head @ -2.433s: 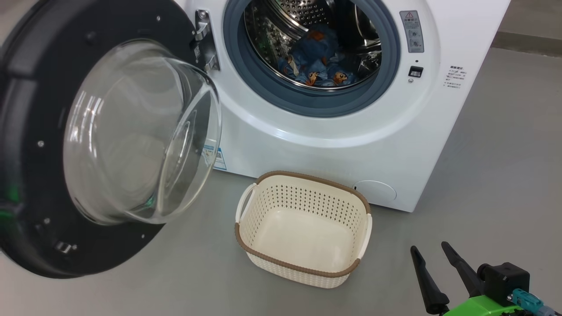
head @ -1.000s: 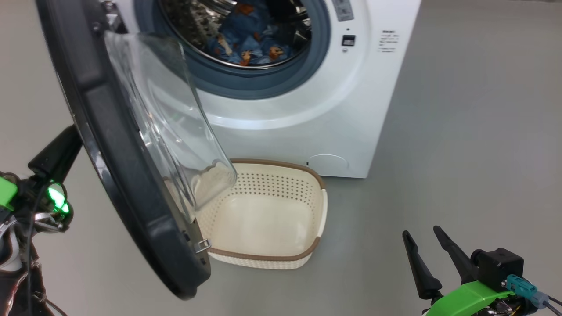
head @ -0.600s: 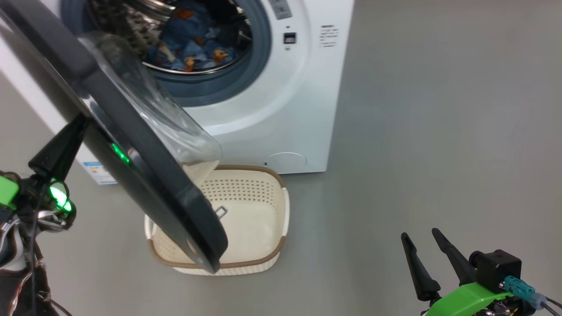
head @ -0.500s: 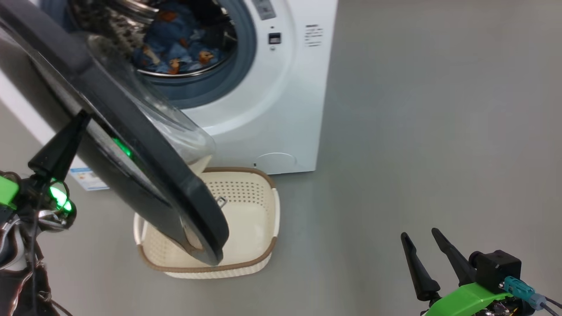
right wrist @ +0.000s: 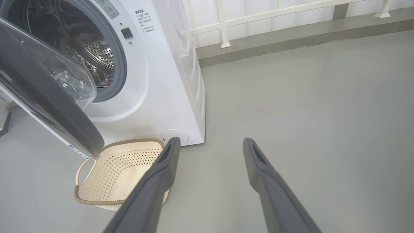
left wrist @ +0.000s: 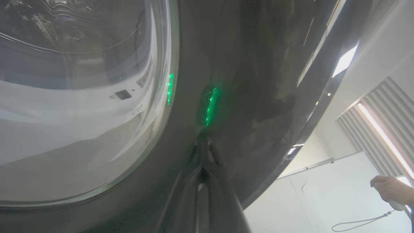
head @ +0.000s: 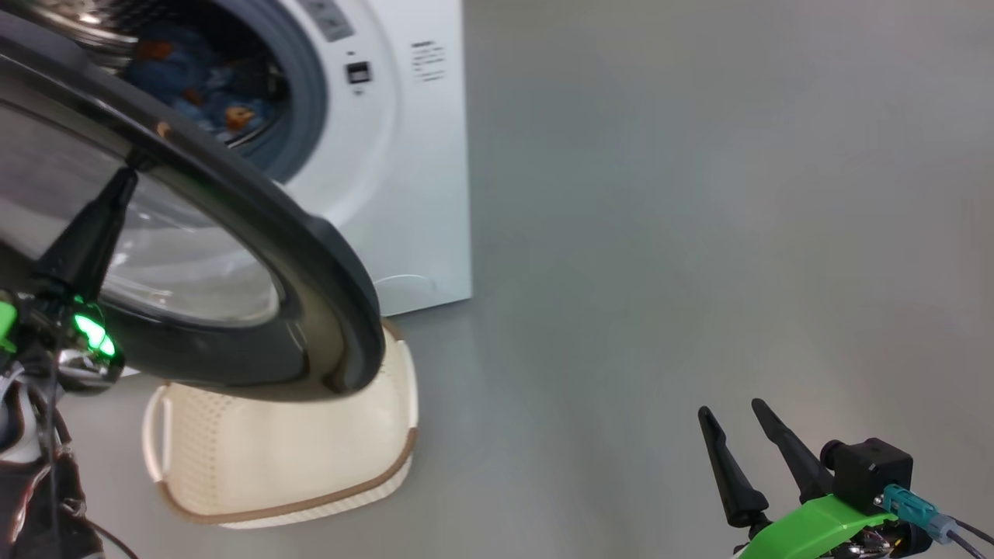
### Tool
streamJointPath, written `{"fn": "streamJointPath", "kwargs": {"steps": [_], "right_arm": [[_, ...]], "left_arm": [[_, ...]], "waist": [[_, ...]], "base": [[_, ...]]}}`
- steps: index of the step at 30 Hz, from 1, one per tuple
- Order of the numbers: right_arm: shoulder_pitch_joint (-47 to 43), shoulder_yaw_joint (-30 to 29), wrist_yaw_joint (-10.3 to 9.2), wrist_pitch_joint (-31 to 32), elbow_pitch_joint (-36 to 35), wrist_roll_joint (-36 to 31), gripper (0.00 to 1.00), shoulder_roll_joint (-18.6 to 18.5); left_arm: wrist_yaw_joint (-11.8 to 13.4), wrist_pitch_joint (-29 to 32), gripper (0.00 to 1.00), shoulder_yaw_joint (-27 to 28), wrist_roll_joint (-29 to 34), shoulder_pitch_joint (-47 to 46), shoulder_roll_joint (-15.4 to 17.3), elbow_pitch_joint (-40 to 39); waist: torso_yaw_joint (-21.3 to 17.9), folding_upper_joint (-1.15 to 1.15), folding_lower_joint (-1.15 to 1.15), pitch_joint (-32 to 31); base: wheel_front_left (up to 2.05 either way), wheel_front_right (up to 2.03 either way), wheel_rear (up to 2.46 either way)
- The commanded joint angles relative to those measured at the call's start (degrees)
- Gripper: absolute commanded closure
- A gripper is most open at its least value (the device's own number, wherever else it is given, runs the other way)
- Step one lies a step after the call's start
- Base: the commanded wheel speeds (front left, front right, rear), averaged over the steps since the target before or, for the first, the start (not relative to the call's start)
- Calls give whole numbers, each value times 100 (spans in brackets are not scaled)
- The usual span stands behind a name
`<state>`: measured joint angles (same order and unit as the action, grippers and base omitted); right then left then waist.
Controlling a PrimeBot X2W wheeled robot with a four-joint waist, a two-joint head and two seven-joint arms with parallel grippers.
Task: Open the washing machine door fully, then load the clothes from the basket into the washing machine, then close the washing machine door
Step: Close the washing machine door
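the washing machine door (head: 326, 264) has a glossy black rim around clear, smooth glass. the washing machine (head: 423, 171) is smooth white, its drum (right wrist: 97, 48) shiny perforated steel. the basket (right wrist: 129, 158) is cream perforated plastic with a brown woven-look rim.

Grey floor (head: 699, 194), white railing (right wrist: 223, 26) — a person's hand (left wrist: 389, 189) holding perhaps a controller (left wrist: 395, 204).
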<state>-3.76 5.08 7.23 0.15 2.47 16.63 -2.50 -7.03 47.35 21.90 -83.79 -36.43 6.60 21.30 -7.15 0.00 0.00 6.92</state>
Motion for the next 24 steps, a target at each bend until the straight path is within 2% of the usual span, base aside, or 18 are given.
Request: {"fn": "streamJointPath", "kwargs": {"steps": [1,13,24], "right_arm": [[266,137,25,-76,-120,31,0,-42],[377,116,25,-195,-18,85,0,-39],[449,-26,25,-253,40,61,0,-38]], "left_arm": [[-44,-32,100,79,13,-265,198,-132],[-45,-408,100,175,-25,-459,281,1],[-46,-578,100,107,-88,-404,271,-33]], "waist": [[-230,0,0,80],[-606,0,0,251],[-440,0,0,311]], "base": [[0,0,0],[0,0,0],[0,0,0]]}}
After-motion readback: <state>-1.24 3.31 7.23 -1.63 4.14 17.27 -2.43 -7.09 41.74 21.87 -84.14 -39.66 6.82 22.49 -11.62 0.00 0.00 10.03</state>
